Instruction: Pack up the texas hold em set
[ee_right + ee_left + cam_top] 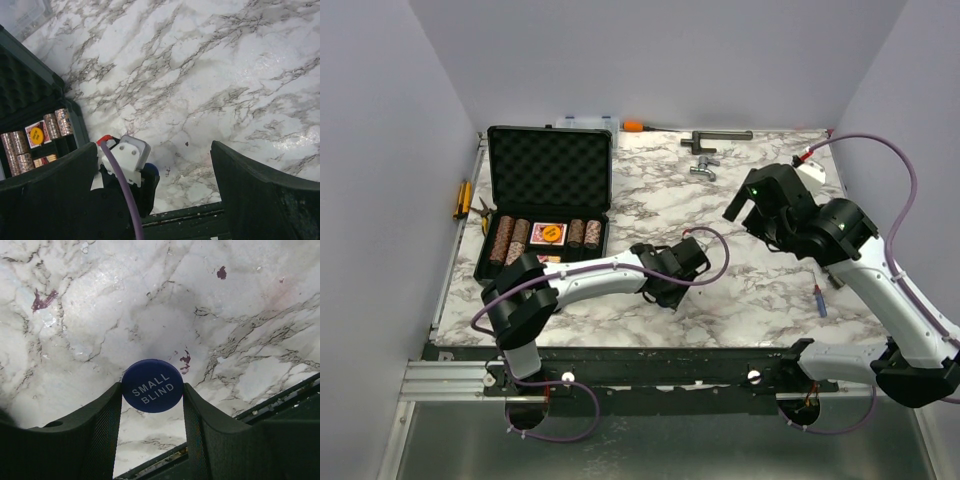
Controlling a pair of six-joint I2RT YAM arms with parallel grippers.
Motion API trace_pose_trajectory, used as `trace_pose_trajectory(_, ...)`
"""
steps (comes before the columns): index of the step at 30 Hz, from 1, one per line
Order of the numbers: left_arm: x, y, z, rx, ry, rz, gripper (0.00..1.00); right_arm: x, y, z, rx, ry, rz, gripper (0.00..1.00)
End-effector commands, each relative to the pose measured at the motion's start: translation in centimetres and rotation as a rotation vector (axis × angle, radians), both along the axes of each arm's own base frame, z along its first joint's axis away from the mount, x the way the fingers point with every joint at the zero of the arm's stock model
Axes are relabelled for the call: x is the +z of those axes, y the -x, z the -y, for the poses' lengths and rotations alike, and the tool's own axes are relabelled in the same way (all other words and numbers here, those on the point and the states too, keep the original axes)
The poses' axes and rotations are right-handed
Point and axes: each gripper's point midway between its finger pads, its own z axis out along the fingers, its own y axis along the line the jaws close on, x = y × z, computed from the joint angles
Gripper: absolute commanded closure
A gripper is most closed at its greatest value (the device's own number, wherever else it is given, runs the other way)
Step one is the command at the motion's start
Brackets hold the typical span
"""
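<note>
1. A blue round token (pixel 152 385), printed "SMALL BLIND" in white, is clamped between the half-closed fingers of the left gripper (pixel 152 390) over the marble table (pixel 150 315).
2. The right gripper (pixel 155 150) is spread wide, and nothing is held.
3. The black case (pixel 548 165) (lid up, chips (pixel 510 240) inside) is set at the table's left rear, apart from the token.

From above, my left arm (pixel 525 295) covers the near corner of the black case (pixel 548 165). The blue token (pixel 152 385) pinched in my left gripper (pixel 663 297), right of the case, is hidden there under the wrist. Behind the case lid only a strip of a clear box (pixel 586 123) shows. Far right of the case, a red-and-blue thing (pixel 819 300) is too small to name. My right wrist view cuts the case off at its left edge.
</note>
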Motion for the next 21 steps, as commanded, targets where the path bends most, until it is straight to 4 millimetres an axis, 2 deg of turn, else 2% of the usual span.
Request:
trace_pose_trajectory(1,3.9,-1.0,-0.1,0.032,0.048,0.082,0.66,2.4,-0.4,1.2,-0.032,0.015,0.08,0.02)
trace_pose_trajectory(12,7.1,-2.7,-3.4,0.129,0.078,0.128,0.66,4.7,-0.7,2.1,-0.046,0.039,0.142,0.01)
trace_pose_trajectory(21,8.3,-4.8,-8.9,0.279,0.091,0.138,0.66,4.3,-0.4,2.2,-0.047,0.032,0.135,0.01)
